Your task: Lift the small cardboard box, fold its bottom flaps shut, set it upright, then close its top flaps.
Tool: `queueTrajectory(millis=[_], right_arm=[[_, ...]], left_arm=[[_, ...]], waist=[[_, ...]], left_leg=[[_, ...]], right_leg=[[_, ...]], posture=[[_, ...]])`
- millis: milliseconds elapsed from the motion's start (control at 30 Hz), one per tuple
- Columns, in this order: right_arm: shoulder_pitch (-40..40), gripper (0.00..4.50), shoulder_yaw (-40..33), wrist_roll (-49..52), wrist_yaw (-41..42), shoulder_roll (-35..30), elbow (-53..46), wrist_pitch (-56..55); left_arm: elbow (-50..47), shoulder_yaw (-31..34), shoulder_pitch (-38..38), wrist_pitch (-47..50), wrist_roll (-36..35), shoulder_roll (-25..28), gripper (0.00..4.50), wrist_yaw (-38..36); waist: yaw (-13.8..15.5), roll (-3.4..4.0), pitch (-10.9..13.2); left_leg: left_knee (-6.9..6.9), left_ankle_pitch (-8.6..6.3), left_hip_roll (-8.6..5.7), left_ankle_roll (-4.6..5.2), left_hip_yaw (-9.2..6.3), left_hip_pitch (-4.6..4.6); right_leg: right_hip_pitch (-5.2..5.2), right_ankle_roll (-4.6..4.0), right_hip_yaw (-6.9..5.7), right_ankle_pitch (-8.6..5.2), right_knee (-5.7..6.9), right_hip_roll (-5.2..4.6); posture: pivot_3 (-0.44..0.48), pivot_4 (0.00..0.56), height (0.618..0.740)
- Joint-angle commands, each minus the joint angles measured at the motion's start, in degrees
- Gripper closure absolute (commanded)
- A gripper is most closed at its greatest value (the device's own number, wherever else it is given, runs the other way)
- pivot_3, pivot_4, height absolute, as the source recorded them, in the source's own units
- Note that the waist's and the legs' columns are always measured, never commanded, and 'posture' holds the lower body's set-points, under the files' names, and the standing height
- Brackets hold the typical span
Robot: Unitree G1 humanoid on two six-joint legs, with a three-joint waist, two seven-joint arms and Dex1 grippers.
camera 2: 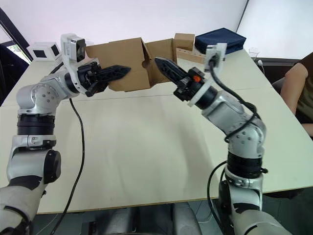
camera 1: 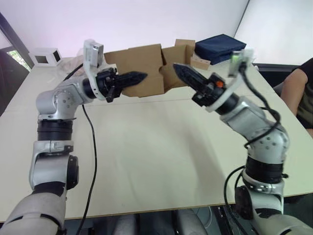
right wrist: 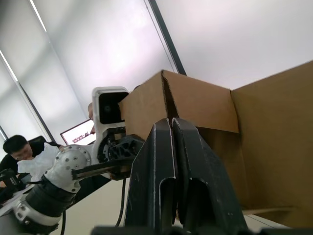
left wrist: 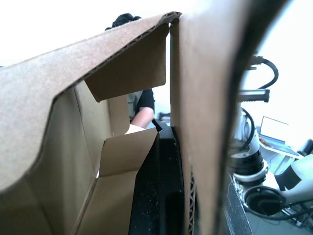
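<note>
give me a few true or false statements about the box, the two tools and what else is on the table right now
1. The small cardboard box is held up off the table. True.
2. The left tool clamps a wall of the box, one finger inside. True.
3. The right tool is wide open. False: its fingers are pressed together, tip against the box.
4. All the box's flaps are folded shut. False: the left wrist view looks into an open end with flaps standing loose.
5. A dark blue folded cloth lies at the table's far side. True.
6. The white cube box sits between the tools. False: it is at the far left corner.
</note>
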Motion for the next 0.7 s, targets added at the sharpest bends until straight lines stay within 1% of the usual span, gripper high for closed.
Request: queueTrajectory(millis=[33, 133, 233, 367, 700], right_arm=[[4.26, 4.43, -2.23, 5.3, -1.02, -3.34, -4.66, 1.9], [8.9, 4.43, -1.44, 3.86, -1.12, -5.54, -6.17, 2.05], [10.8, 4.43, 0.6, 0.39, -1.14, -5.7, -6.21, 0.4], [9.55, 4.43, 2.72, -4.64, -1.68, -3.51, -4.06, -3.03], [6.41, 4.43, 5.78, -7.7, -1.77, 2.0, -1.84, -6.24]], left_arm=[[-0.49, 1.5, -1.42, -0.68, -0.71, 0.48, 4.5, -0.15], [-0.22, 1.48, -1.69, -0.71, -0.78, 0.38, 4.5, -0.17], [-0.08, 1.34, -2.0, -0.65, -0.8, 0.17, 4.5, -0.2], [-0.21, 0.94, -2.53, -0.22, -0.85, -0.1, 4.5, -0.48], [-1.68, 0.51, -2.49, 0.95, -1.2, -0.23, 4.5, -0.82]], waist=[[0.04, 0.0, 0.0], [0.08, -0.01, 0.0], [0.04, -0.01, 0.0], [0.02, -0.01, 0.0], [0.05, -0.01, 0.0]], left_leg=[[0.0, -0.02, 0.0, 0.04, -0.01, 0.0], [0.01, -0.06, 0.0, 0.11, 0.0, 0.0], [0.02, -0.07, -0.01, 0.12, 0.01, -0.01], [0.01, -0.05, 0.01, 0.09, -0.01, 0.0], [0.02, 0.02, 0.0, -0.04, 0.0, 0.0]], right_leg=[[0.01, 0.0, 0.0, 0.0, 0.0, 0.0], [0.03, 0.0, 0.0, 0.0, -0.02, 0.0], [0.02, 0.0, 0.0, 0.0, -0.01, 0.01], [0.0, 0.0, 0.0, 0.0, -0.01, 0.06], [0.01, 0.0, 0.0, 0.0, -0.01, 0.03]], posture=[[0.0, 0.15, 0.74], [0.0, 0.15, 0.74], [0.0, 0.15, 0.74], [0.0, 0.15, 0.74], [0.0, 0.15, 0.74]])
